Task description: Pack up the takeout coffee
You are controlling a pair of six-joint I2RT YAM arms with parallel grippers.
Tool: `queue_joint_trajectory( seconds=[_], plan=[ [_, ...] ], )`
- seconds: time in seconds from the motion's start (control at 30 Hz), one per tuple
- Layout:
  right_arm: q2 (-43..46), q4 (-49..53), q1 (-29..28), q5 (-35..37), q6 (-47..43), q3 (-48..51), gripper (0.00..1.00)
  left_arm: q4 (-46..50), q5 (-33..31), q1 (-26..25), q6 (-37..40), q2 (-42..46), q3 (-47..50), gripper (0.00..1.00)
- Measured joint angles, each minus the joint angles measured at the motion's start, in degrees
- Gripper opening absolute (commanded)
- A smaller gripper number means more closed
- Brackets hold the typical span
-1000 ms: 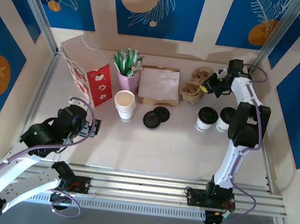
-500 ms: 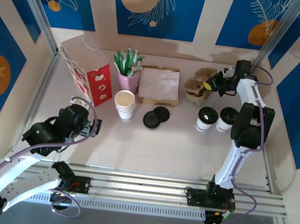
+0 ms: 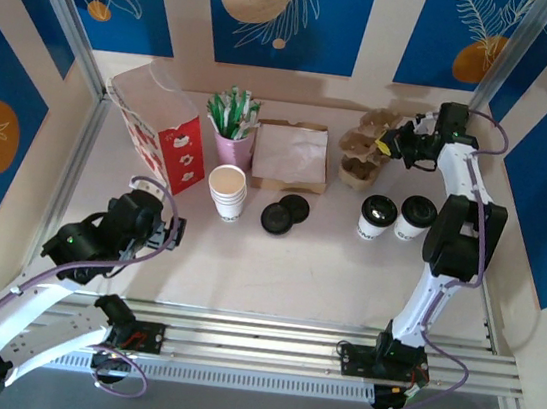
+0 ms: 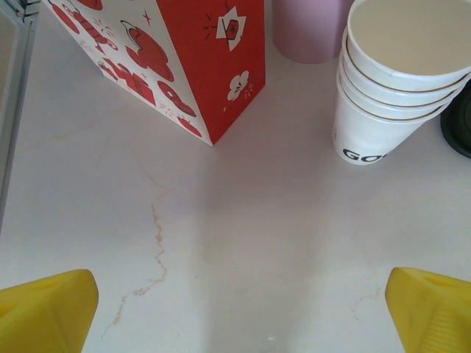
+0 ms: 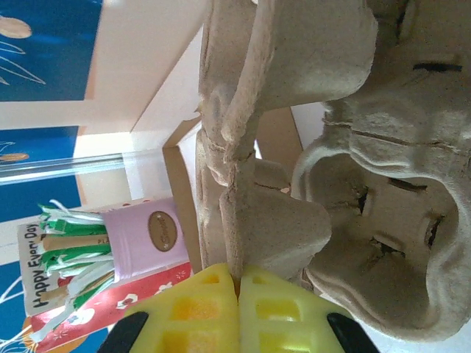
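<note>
**A:** Takeout coffee [image 3: 378, 216], where does it stand?

**B:** Two cups stand upright, side by side on the right half of the table [image 3: 325, 272], in front of the right arm and apart from both grippers.

**A:** And the grippers?

**B:** The right gripper [image 3: 392, 145] is clenched on a thin wall of the cup carrier [image 3: 360, 157] at the back right. In the wrist view its ridged yellow pads [image 5: 210, 309] meet on that edge. The left gripper [image 3: 171, 233] is spread wide with nothing in it, over bare table at the near left, facing the paper bag [image 4: 213, 59] and the stack of lidless cups [image 4: 390, 88].

**A:** How do the coffees look?

**B:** They are small, white and tapered, with dark lettering on the side. Each is capped by a round black lid.

**A:** Materials around them?

**B:** The carrier is rough brown moulded pulp with rounded wells. The bag is glossy red and white with printed figures. Two loose black lids [image 3: 284, 213] lie left of the coffees. Behind those is a flat brown box [image 3: 291, 154], and beside it a pink holder [image 3: 231, 144] of green-and-white sticks. The tabletop is pale and faintly veined.
</note>
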State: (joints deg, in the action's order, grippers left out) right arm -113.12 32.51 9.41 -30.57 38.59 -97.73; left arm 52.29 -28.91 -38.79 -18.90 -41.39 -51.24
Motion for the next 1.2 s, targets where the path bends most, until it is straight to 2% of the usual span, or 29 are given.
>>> queue_joint_trajectory(
  seconds=[0.13,0.3,0.6,0.77,0.93,1.1,1.2],
  plan=[
    [4.35,-0.31,-0.46,0.11,0.85,0.74,0.00,-0.02,-0.02,0.00,0.00,0.17,0.00,1.00],
    [16.33,-0.98,-3.43,2.38,2.21,7.13,0.00,-0.42,-0.02,0.02,-0.02,2.01,0.00,1.00],
    [41.97,-1.49,-16.15,8.28,2.71,26.38,0.00,0.07,-0.66,0.26,-0.74,7.58,-1.05,1.00],
    [51.41,2.05,-27.15,14.49,0.61,35.19,0.00,1.42,-2.97,0.44,-2.45,6.80,-10.71,1.00],
    [60.02,5.03,-33.55,19.32,0.59,43.60,0.00,0.96,-6.88,0.79,-2.34,0.57,-22.64,1.00],
    [66.71,6.84,-39.30,23.37,1.51,51.67,0.00,1.31,-8.37,5.86,-1.68,-9.05,-31.69,0.99],
    [69.31,7.50,-41.99,25.11,2.29,55.17,0.00,1.86,-6.88,13.07,-1.79,-14.27,-36.76,0.98]
  ],
)
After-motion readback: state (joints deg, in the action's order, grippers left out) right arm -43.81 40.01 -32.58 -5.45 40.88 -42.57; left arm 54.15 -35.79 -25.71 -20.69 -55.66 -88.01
